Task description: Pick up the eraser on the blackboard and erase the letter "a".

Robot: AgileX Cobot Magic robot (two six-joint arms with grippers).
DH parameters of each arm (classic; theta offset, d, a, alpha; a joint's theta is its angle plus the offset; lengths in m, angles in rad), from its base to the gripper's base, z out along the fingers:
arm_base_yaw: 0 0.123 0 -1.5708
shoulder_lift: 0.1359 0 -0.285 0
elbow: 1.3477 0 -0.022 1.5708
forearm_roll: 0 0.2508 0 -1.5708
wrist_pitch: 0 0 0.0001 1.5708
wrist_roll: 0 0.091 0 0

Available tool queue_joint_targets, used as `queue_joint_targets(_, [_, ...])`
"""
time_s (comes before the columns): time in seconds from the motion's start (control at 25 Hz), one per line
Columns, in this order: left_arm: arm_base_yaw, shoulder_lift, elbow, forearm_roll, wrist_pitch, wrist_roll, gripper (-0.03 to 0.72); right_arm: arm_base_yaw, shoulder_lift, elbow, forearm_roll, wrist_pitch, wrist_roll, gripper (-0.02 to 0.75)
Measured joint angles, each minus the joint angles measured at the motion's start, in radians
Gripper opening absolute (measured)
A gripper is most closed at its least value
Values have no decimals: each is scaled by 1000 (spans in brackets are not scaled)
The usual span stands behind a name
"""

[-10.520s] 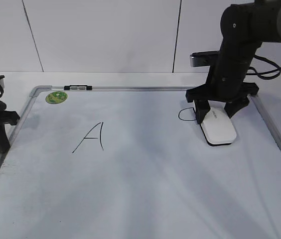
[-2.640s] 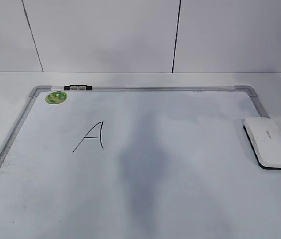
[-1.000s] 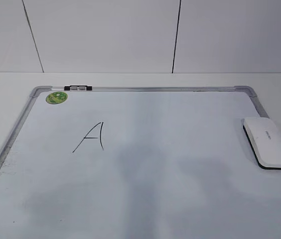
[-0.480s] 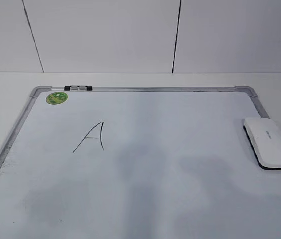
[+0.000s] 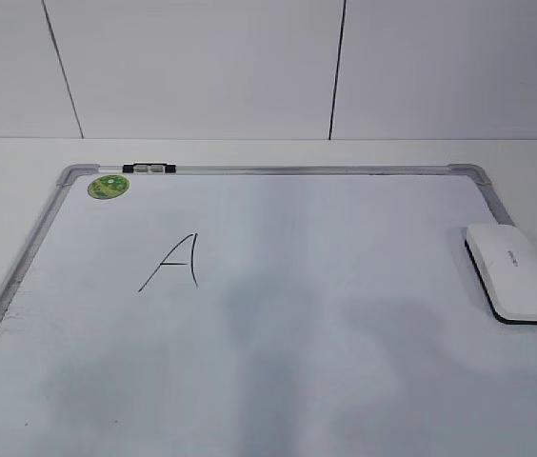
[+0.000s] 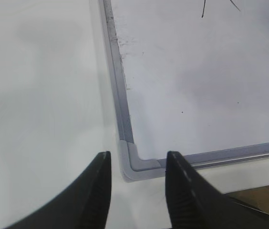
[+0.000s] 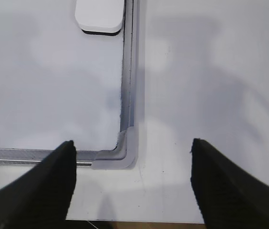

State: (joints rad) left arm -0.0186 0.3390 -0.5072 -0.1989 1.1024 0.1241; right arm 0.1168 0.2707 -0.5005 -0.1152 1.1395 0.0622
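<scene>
The eraser (image 5: 511, 271) lies flat on the blackboard (image 5: 297, 314), right up against the frame on the right side, with its dark felt face down. Its long side runs along that frame, from near to far. In the right wrist view only its near end (image 7: 100, 16) shows at the top of the picture; the rest is cut off.

The right claw (image 7: 132, 183) hangs over the near right corner of the board, and its two fingers are spread wide with nothing between them. The eraser sits ahead of it and a bit to the left, near but not touching. The left claw (image 6: 137, 191) is over the near left corner, its fingers partly spread and holding nothing. It is well apart from the eraser, so the right arm looks like the nearer one for any grab.

No small letter "a" can be seen anywhere on the board. Only a tall capital A (image 5: 173, 262) stands on the left half, so the wiping looks done. Neither arm shows in the outside view. The table (image 5: 21, 157) is plain white around the board
</scene>
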Motion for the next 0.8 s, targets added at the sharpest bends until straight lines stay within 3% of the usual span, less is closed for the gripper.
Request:
queue_joint_targets(0.44, [0,-20,0,0,0,0,287,-7,-5,0,0,0,0,593])
queue_joint_targets(0.8, [0,-217,0,0,0,0,269,-138,-106,0,0,0,0,593])
